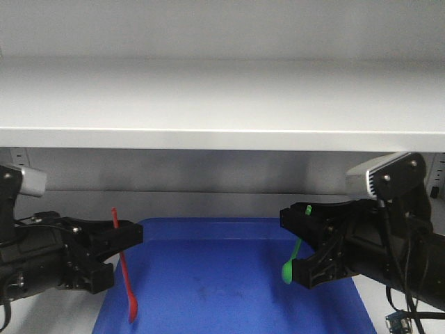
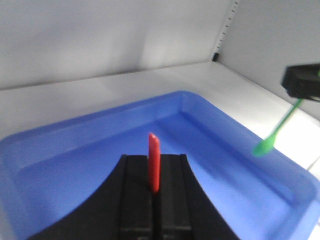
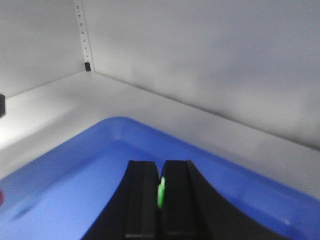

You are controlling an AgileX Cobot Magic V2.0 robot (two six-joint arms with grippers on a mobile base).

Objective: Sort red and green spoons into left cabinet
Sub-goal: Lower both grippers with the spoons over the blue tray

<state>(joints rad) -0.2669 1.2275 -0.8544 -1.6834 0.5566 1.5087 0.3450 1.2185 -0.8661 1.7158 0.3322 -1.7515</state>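
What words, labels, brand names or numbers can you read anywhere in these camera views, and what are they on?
None can be read in any view.
Blue tray, red spoon, green spoon: no markings visible.
Left gripper and right gripper: plain black, no lettering visible.
Perforated strip on the cabinet wall: only holes, no numbers visible.
Small blue part at the lower right of the front view: too blurred to tell.

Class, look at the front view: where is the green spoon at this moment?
The green spoon is on the right of the front view, pinched in the right gripper with its bowl hanging down over the blue tray's right side, opposite the red spoon.
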